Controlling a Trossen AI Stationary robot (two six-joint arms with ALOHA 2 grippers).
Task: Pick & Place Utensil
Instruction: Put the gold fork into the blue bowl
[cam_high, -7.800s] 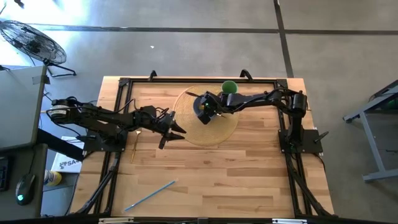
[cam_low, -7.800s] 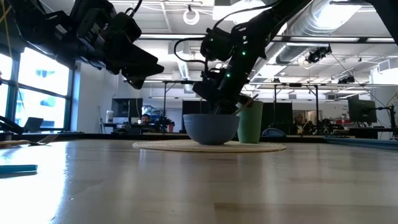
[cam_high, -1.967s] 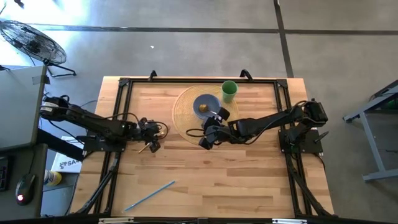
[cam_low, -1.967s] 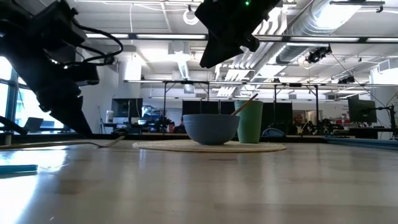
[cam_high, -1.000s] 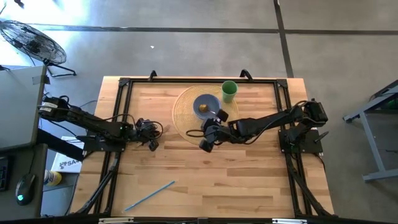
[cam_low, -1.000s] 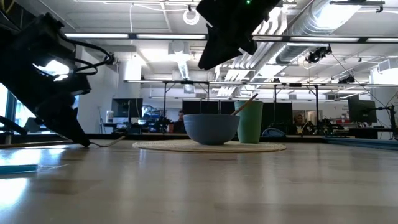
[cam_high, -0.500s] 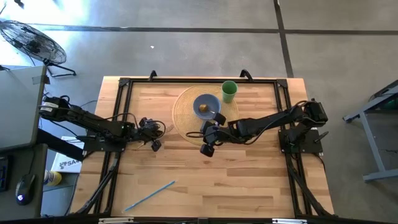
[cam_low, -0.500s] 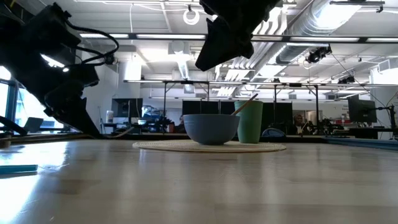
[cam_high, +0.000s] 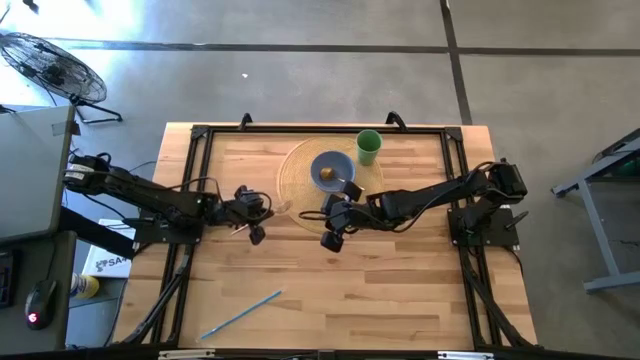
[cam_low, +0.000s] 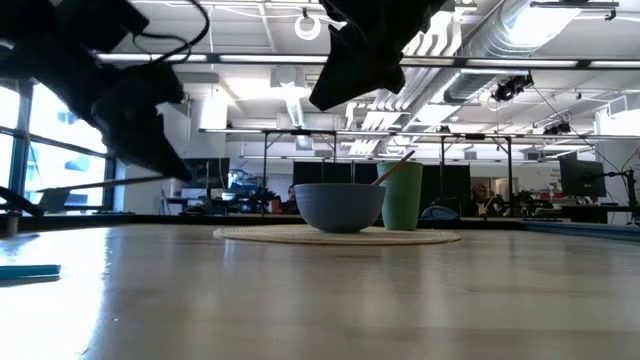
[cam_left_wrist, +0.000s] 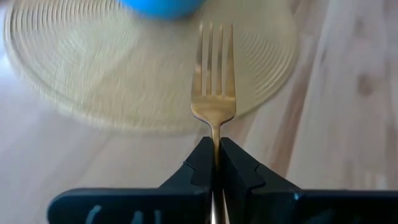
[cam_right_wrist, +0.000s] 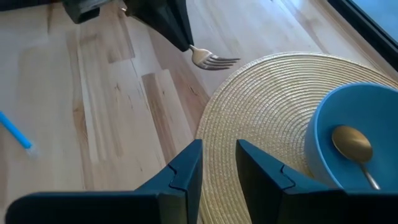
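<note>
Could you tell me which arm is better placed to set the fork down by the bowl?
The left. Its gripper is shut on the fork, tines pointing at the mat. The right gripper hangs open over the mat's edge beside the bowl, holding nothing.

A gold fork (cam_left_wrist: 214, 93), four tines intact, is clamped by its handle and held clear of the table, lying roughly level with its tines pointing toward the edge of the round woven placemat (cam_high: 298, 190) bearing the blue bowl (cam_high: 331, 169).
</note>
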